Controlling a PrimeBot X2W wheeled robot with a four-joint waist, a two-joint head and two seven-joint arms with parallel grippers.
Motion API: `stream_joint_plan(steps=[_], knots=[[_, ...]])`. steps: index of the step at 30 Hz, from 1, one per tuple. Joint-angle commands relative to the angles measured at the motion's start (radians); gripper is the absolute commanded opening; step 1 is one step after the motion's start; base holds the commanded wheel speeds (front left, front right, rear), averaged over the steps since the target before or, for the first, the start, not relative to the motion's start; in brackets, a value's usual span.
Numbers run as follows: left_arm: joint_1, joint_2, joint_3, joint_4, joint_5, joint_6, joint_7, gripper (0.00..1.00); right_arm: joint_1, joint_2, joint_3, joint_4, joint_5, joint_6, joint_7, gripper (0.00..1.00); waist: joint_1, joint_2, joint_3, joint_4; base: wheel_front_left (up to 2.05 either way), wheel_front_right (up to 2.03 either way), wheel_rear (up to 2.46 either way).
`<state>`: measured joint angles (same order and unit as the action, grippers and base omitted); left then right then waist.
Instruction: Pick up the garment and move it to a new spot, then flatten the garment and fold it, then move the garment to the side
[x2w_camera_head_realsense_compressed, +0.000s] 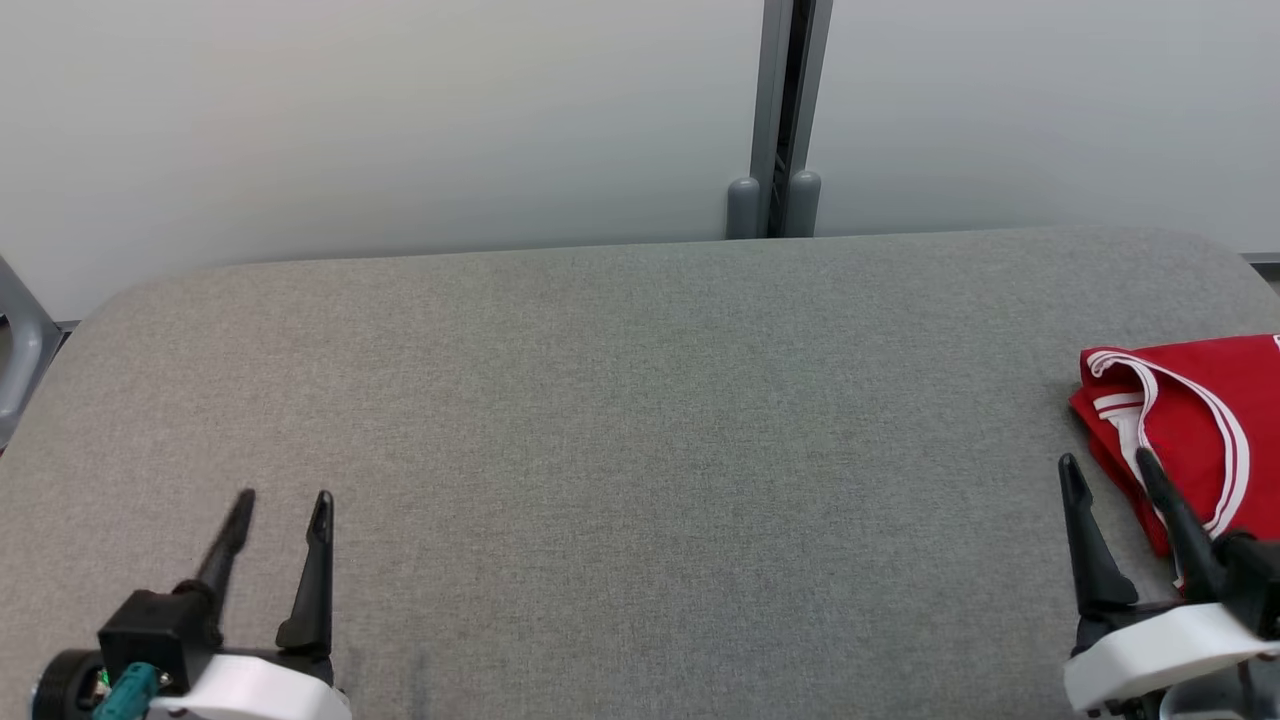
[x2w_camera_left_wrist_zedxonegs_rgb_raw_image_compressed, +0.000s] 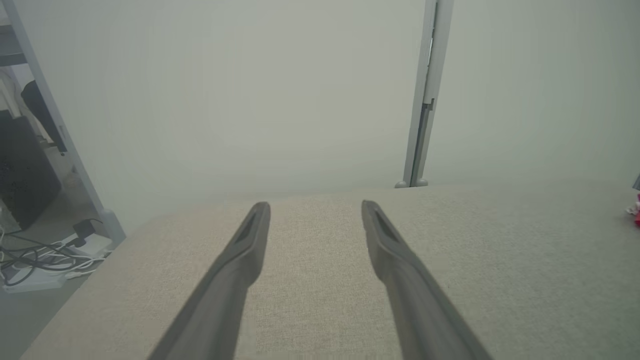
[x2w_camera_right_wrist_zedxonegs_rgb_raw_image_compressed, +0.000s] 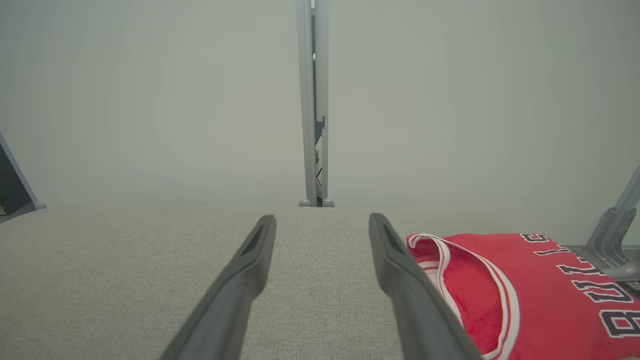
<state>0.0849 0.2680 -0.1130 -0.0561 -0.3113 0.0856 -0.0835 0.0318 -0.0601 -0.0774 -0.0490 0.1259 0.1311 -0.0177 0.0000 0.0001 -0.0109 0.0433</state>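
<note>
Lying folded: one red garment (x2w_camera_head_realsense_compressed: 1185, 372); two spread grippers (x2w_camera_head_realsense_compressed: 284, 497) (x2w_camera_head_realsense_compressed: 1107, 460).

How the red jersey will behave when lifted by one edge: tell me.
Probably floppy: the red jersey lies in soft folded layers, so it should sag and unfold if lifted by one edge. Likely light, since the layers lie thin and flat. It may drag rather than slide on the woven grey surface.

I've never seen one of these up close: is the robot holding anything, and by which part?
Nothing is held. Both arms' jaws stand open and empty; the red jersey lies on the grey table beside the right arm's jaws.
</note>
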Motion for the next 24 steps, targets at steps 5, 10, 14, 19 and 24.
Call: stream_joint_plan(steps=[5, 10, 14, 19, 24], knots=[[0.0, -0.02, 0.007, 0.028, -0.064, -0.009, 0.011, 0.0, -0.011, 0.005, -0.005, 0.04, 0.069, 0.0, 0.009, 0.0, 0.0, -0.0001, 0.001, -0.001, 0.0, 0.0, 0.0], [-0.018, -0.028, 0.023, 0.051, -0.136, -0.022, 0.024, 0.0, -0.024, 0.005, -0.001, 0.059, 0.151, 0.0, 0.012, 0.0, 0.0, -0.0001, 0.001, -0.003, 0.0, 0.0, 0.0], [-0.036, -0.036, 0.038, 0.076, -0.205, -0.034, 0.036, 0.0, -0.036, 0.006, 0.004, 0.076, 0.229, 0.0, 0.013, 0.0, 0.0, -0.0001, 0.002, -0.004, 0.0, 0.0, 0.0], [-0.057, -0.046, 0.056, 0.101, -0.285, -0.047, 0.05, 0.0, -0.052, 0.006, 0.009, 0.098, 0.321, 0.0, 0.014, 0.0, 0.0, -0.0001, 0.003, -0.006, 0.0, 0.0, 0.0], [-0.075, -0.056, 0.074, 0.121, -0.36, -0.06, 0.064, 0.0, -0.067, 0.006, 0.013, 0.12, 0.408, 0.0, 0.017, 0.0, 0.0, -0.0001, 0.004, -0.007, 0.0, 0.0, 0.0]])
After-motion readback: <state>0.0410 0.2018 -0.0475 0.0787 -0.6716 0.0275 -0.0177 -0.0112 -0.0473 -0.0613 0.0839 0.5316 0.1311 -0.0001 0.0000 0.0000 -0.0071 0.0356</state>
